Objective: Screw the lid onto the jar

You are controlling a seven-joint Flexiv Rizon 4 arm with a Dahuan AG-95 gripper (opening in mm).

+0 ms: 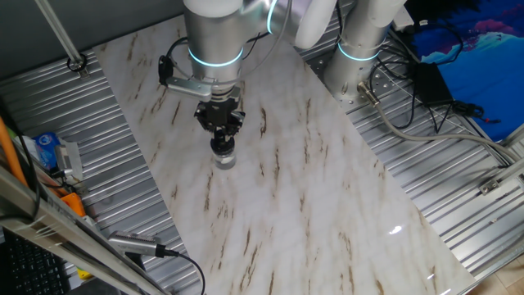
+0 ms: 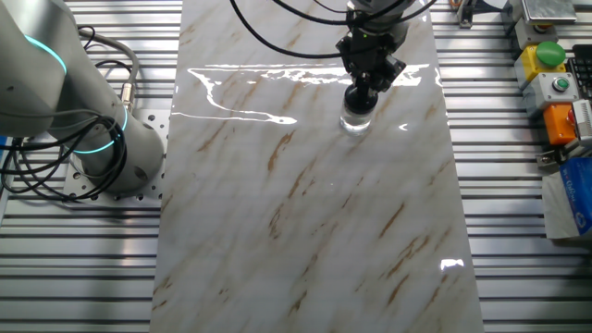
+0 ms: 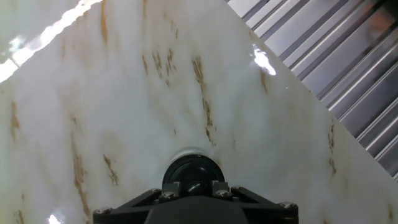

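The arm (image 1: 214, 29) consists of smooth silver-grey cylindrical segments; a glowing cyan ring (image 1: 214, 57) encircles the joint above the fingers. A second cyan ring (image 1: 358, 54) marks the base column (image 1: 360, 41) behind the fingers. A silver bracket (image 1: 187, 85) projects sideways above the fingers, with a thin black cable (image 1: 168, 59) looped to it. The gripper (image 1: 221, 141) is matte black and angular. In the hand view, the black gripper body (image 3: 196, 205) carries small silver screws (image 3: 168, 194) just behind the fingers.
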